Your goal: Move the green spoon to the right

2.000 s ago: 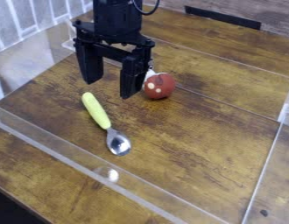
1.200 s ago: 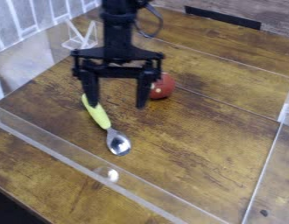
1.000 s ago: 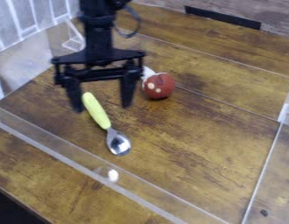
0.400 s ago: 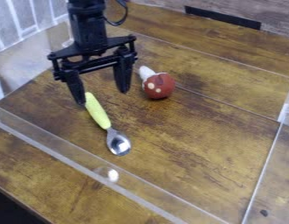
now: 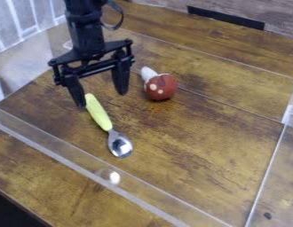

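Note:
The green spoon (image 5: 104, 121) lies flat on the wooden table, its thick yellow-green handle pointing up-left and its shiny silver bowl (image 5: 119, 145) toward the front. My black gripper (image 5: 98, 92) hangs straight down over the handle's upper end, wide open, one finger on each side of the handle. Nothing is between its fingers. I cannot tell whether the fingertips touch the table.
A red-capped toy mushroom sits just right of the gripper. A clear plastic wall (image 5: 137, 191) runs along the front and sides of the wooden table (image 5: 220, 133). White slatted objects stand at the back left.
The gripper has shifted left and lowered, rolling so that its open fingers now straddle the spoon's handle. The spoon and the red object have not moved.

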You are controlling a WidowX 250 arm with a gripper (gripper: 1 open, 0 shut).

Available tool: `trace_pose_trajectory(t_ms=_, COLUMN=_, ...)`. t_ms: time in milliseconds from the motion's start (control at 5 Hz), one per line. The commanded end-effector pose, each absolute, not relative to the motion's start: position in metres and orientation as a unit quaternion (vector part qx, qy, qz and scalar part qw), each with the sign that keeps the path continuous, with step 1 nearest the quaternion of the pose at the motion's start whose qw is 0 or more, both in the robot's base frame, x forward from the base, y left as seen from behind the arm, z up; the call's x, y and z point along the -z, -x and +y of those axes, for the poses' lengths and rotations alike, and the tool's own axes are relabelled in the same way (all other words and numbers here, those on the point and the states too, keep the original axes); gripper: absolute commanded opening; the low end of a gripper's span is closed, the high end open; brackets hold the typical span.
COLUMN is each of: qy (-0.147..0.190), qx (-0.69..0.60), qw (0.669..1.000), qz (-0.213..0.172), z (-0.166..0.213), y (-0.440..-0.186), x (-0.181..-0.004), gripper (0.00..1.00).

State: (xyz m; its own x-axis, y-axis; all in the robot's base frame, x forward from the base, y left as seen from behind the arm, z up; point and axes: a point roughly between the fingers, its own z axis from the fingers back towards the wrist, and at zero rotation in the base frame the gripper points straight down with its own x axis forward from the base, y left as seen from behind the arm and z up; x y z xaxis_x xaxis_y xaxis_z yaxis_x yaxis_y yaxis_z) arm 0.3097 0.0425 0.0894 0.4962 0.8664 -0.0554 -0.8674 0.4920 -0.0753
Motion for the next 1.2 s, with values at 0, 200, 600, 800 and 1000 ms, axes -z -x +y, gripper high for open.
trace_pose_trajectory(t_ms=0, qy=0.053, qx=-0.534, qw=0.844, qz=-0.015, z=0.049, y=-0.311, x=-0.088, gripper=1.0)
trace_pose_trajectory(t_ms=200, qy=0.055, qx=-0.558, qw=0.828, qz=-0.014, z=0.048, y=-0.312, x=-0.078, gripper=1.0)
trace_pose_trajectory(t_ms=600, qy=0.07, qx=-0.549, qw=0.833, qz=-0.006, z=0.061, y=-0.308, x=-0.05, gripper=1.0)
trace_pose_trajectory(t_ms=800, qy=0.079, qx=-0.557, qw=0.827, qz=-0.006, z=0.05, y=-0.308, x=-0.045, gripper=1.0)
trace_pose_trajectory(t_ms=1000, qy=0.088, qx=-0.564, qw=0.821, qz=-0.008, z=0.038, y=-0.311, x=-0.045, gripper=1.0)
